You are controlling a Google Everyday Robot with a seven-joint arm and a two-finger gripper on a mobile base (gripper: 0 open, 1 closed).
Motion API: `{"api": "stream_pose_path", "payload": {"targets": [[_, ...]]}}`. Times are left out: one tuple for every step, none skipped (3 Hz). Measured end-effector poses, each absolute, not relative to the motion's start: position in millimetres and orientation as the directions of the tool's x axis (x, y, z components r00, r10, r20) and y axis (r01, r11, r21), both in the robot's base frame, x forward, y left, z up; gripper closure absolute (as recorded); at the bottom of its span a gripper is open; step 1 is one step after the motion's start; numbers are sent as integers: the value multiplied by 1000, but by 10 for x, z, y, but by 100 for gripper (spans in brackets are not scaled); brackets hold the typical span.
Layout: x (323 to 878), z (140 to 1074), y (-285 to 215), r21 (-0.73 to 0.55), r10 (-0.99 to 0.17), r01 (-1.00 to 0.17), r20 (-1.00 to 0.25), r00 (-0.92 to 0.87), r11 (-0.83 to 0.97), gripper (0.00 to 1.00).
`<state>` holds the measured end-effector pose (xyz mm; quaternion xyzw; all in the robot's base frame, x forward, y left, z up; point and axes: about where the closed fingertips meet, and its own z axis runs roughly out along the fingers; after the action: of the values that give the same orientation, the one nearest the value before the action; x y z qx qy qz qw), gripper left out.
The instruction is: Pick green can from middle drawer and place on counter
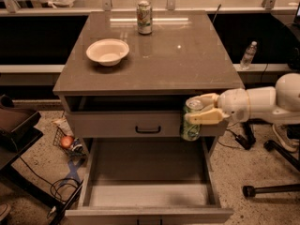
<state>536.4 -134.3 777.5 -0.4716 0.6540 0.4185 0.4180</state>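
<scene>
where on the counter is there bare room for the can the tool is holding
The counter is bare across its right half, right of the pale can, and along the front edge before the bowl. Back left is mostly bare. The tool holds the green can just below the front right edge.
</scene>
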Motion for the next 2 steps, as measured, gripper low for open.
{"api": "stream_pose_path", "payload": {"targets": [[5539,8459,-1567,157,-300,-947,-923,-242,282,100],[5622,8991,-1830,145,-285,-912,-921,-266,385,100]]}}
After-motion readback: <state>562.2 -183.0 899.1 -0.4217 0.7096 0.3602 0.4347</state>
